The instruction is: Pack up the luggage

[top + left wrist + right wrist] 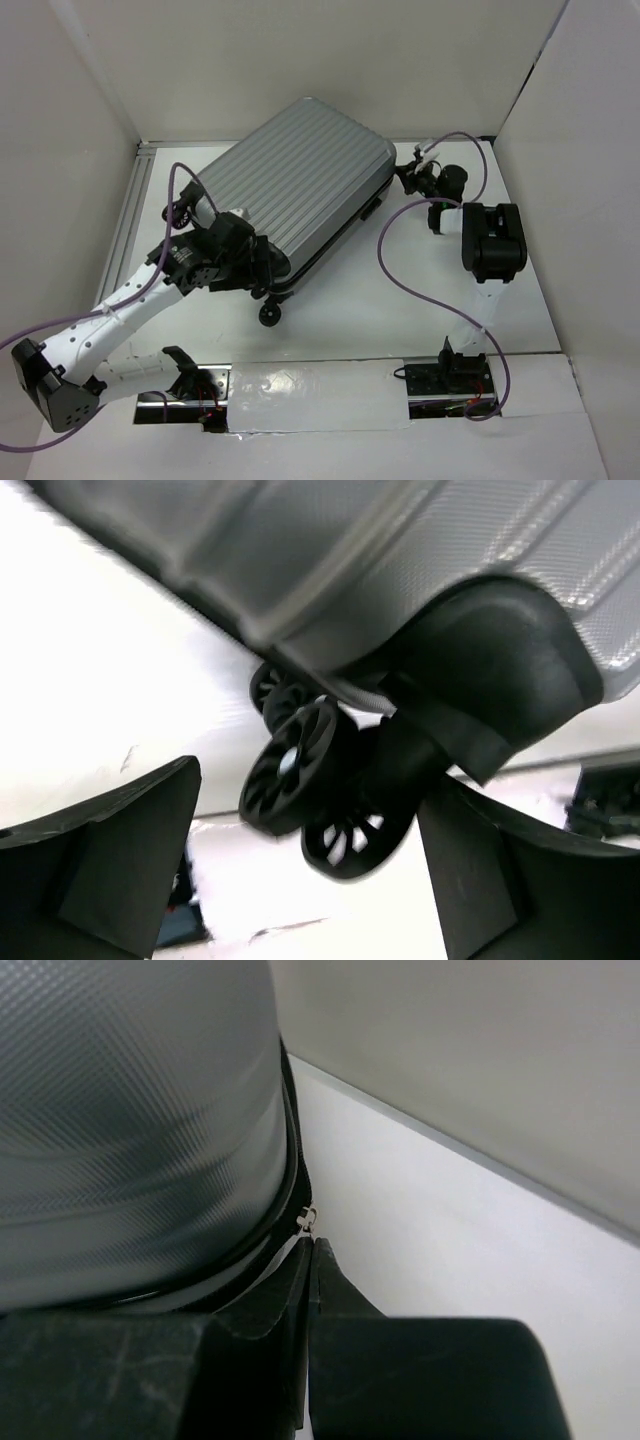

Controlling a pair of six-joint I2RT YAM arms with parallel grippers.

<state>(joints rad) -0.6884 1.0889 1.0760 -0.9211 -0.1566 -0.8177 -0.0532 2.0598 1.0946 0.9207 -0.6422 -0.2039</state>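
Left gripper (pixel 310 830): I'm holding it wide open astride a wheel (pixel 290 765), gripping nothing; right gripper (pixel 308 1260) pinched shut just under the zipper pull (pixel 307 1218). Luggage (pixel 300 180) is lying closed on the counter (pixel 400 310), long axis running diagonally between them.

Bright even light, mild glare on white table (pixel 400 320), soft shadow beneath the luggage (pixel 300 180), wrist close-ups blurred
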